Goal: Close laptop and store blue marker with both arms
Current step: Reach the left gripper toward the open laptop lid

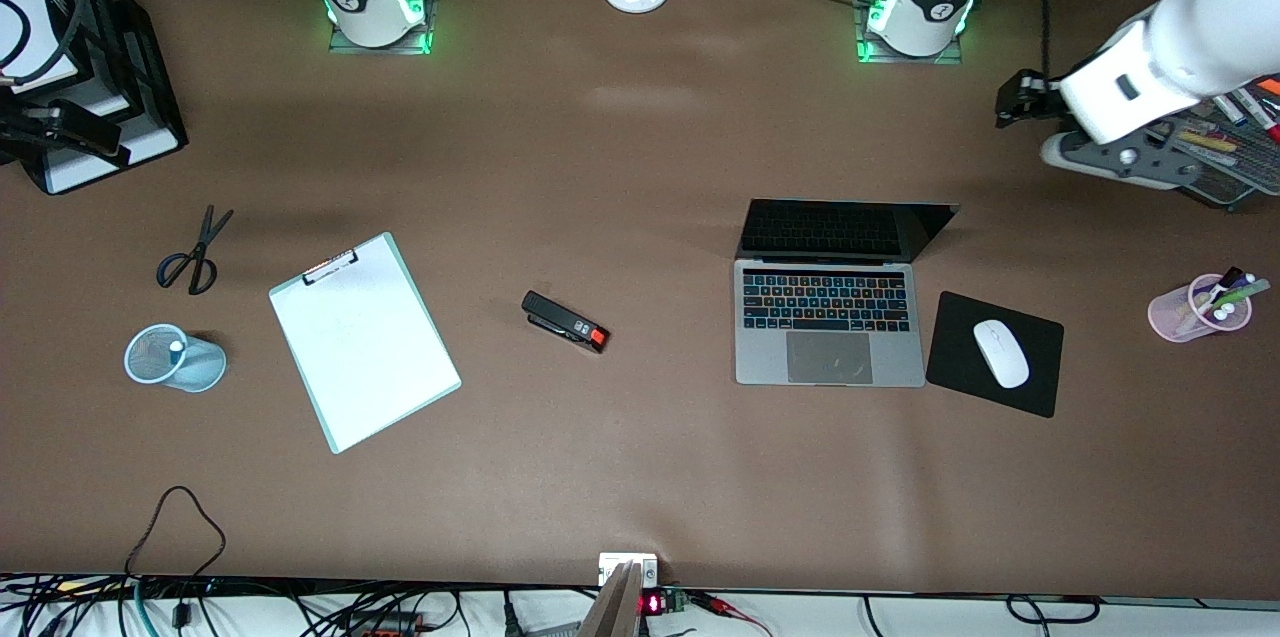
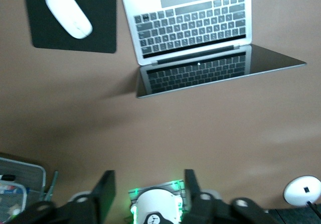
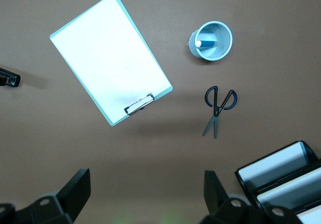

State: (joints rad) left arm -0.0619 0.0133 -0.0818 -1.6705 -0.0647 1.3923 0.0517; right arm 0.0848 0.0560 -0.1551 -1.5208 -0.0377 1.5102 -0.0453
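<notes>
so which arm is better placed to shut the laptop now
Left. Its tool hangs at the left arm's end of the table, with the open silver-grey laptop in its wrist view. The blue marker already stands in the light-blue mesh cup under the right arm.

Front high overview; wrist views downward, high.

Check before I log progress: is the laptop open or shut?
Open: the laptop shows its keyboard and trackpad, with the dark screen raised.

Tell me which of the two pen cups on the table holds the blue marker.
The blue mesh cup beside the clipboard holds the blue marker; the pink cup holds green and purple pens.
</notes>
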